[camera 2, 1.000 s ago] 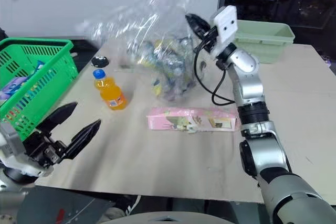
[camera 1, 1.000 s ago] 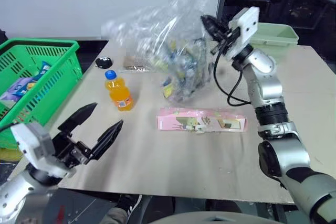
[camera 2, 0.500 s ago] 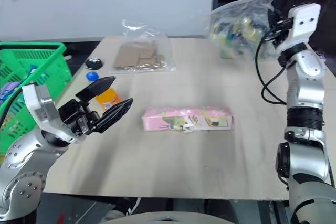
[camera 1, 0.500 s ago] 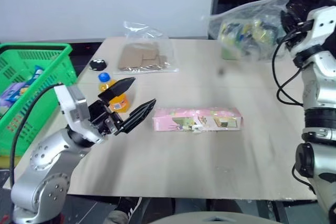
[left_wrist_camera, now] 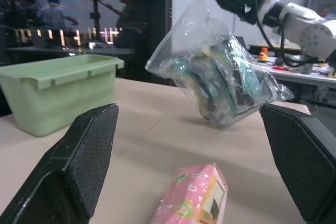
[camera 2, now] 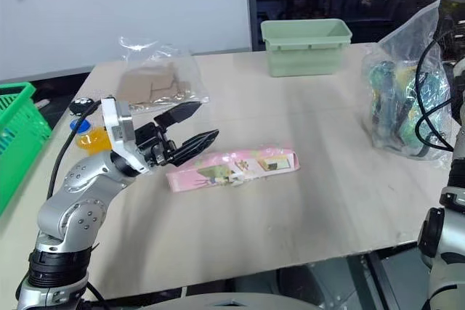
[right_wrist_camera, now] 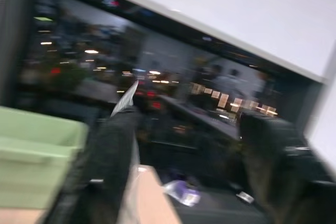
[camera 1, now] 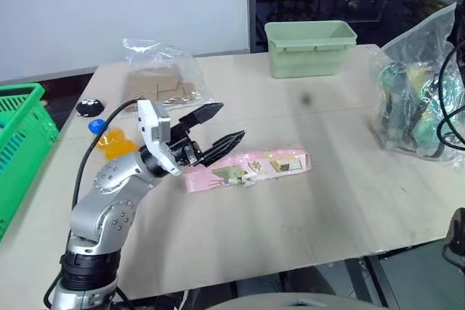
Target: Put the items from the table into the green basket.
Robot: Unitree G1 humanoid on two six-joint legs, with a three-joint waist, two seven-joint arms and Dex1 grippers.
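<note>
My left gripper (camera 1: pixel 229 123) is open, its tips just above the left end of the long pink carton (camera 1: pixel 251 168), which lies flat mid-table. The orange-drink bottle (camera 1: pixel 109 141) lies behind that wrist. A clear bag of brown cardboard (camera 1: pixel 156 81) rests at the back left. The clear bag of colourful packets (camera 1: pixel 414 99) stands near the table's right edge. My right gripper (left_wrist_camera: pixel 236 3) hovers open beside the bag's top, and a strip of plastic lies along one of its fingers (right_wrist_camera: pixel 113 150). The green basket (camera 1: pixel 22 143) stands off the table's left end, partly cut off.
A pale green tub (camera 1: pixel 309 47) stands at the table's (camera 1: pixel 290 230) back edge. A small black disc (camera 1: pixel 89 107) lies near the bottle. Bare tabletop stretches in front of the carton. A black cable (camera 1: pixel 445 107) hangs in front of the packet bag.
The camera has swung right. My right gripper carried the packet bag to the table's right side and opened. My left gripper moved from in front of the bottle to the carton's left end.
</note>
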